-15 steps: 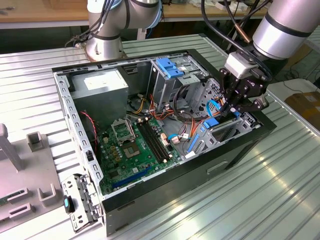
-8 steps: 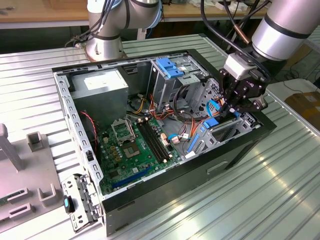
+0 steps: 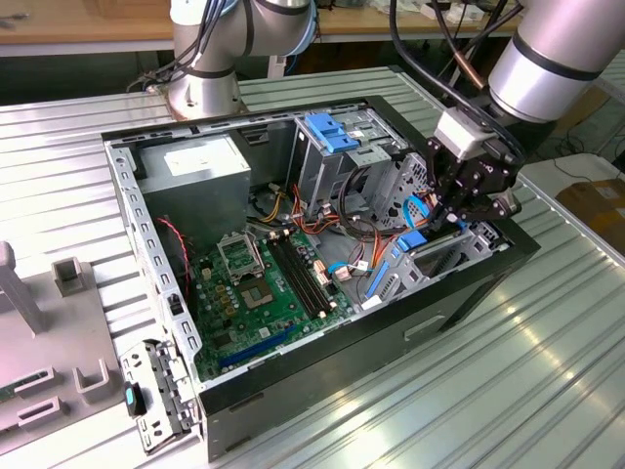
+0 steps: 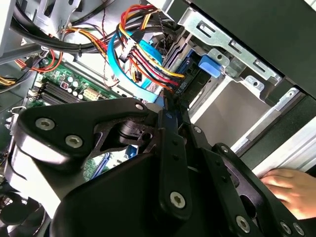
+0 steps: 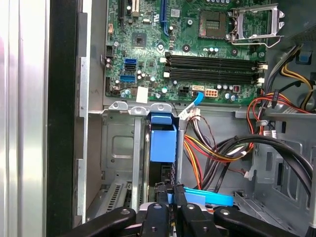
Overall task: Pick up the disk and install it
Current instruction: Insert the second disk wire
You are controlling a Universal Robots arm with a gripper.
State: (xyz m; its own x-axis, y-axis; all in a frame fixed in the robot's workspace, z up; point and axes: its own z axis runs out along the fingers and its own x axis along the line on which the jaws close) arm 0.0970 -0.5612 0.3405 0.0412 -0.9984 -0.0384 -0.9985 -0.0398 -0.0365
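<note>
The disk [image 5: 163, 143] stands on edge in the metal drive bay [image 5: 118, 148] at the front of the open computer case [image 3: 322, 376]. It shows as blue carrier rails around a dark body. In the exterior view the disk [image 3: 412, 240] sits low in the bay on that view's right. My gripper [image 3: 455, 213] is directly over it. In the first wrist view my gripper [image 5: 171, 197] has its black fingers [image 5: 180, 193] pinched on the disk's near blue edge. The second wrist view shows my gripper [image 4: 168, 109] closed just above bundled cables.
Red, yellow and blue cables [image 5: 217, 148] crowd beside the bay. The green motherboard [image 3: 269, 283], a grey power-supply box [image 3: 200, 161] and a blue bracket [image 3: 327, 132] on the upper cage lie inside the case. A person's hand [image 4: 290, 188] rests outside the case wall. Grey fixtures [image 3: 68, 278] stand on the exterior view's left.
</note>
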